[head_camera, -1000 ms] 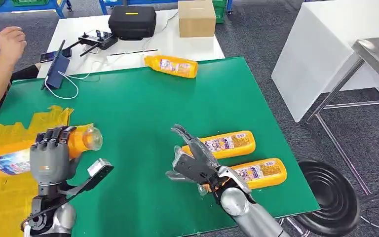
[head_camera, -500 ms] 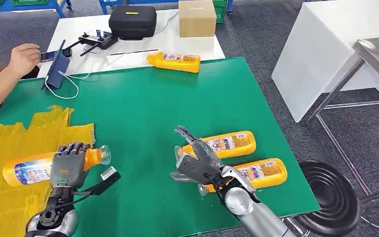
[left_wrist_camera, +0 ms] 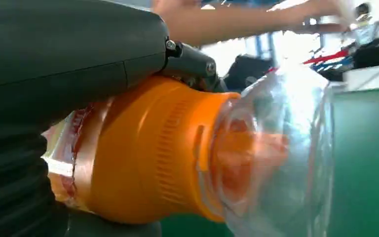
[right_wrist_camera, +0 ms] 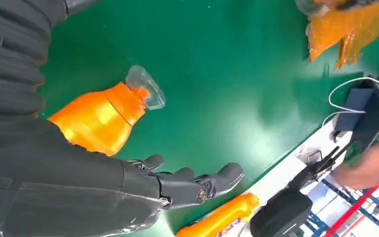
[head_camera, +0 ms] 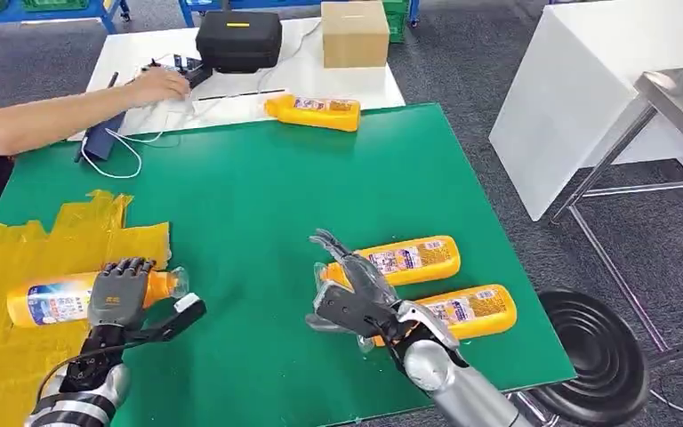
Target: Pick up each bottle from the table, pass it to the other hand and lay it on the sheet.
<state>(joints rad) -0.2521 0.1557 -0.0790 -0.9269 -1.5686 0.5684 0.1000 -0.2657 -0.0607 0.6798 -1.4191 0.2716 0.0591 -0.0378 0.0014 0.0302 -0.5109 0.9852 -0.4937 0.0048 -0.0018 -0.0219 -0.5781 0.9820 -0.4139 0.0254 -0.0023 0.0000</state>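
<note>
My left hand [head_camera: 120, 291] grips an orange bottle [head_camera: 58, 300] near its neck. The bottle lies low over the yellow sheet [head_camera: 27, 249], its clear cap [left_wrist_camera: 276, 158] pointing out over the green mat. In the left wrist view my forefinger [left_wrist_camera: 74, 54] wraps over the bottle's orange shoulder [left_wrist_camera: 148, 153]. My right hand [head_camera: 356, 298] hovers open, fingers spread, just left of two more orange bottles [head_camera: 413, 259] [head_camera: 467, 310] lying side by side. One of them [right_wrist_camera: 96, 121] shows beside my right hand [right_wrist_camera: 143, 190]. Another bottle [head_camera: 313, 111] lies at the mat's far edge.
A person's arm [head_camera: 62, 116] reaches across the white table [head_camera: 338, 84] at the back, where a black case [head_camera: 238, 37], a cardboard box [head_camera: 354, 32] and cables sit. A white table and a black stool [head_camera: 596, 356] stand to the right.
My left hand has lowered the bottle and carried it a little to the right. The person's hand has reached right to the devices on the white table. My right hand has barely moved.
</note>
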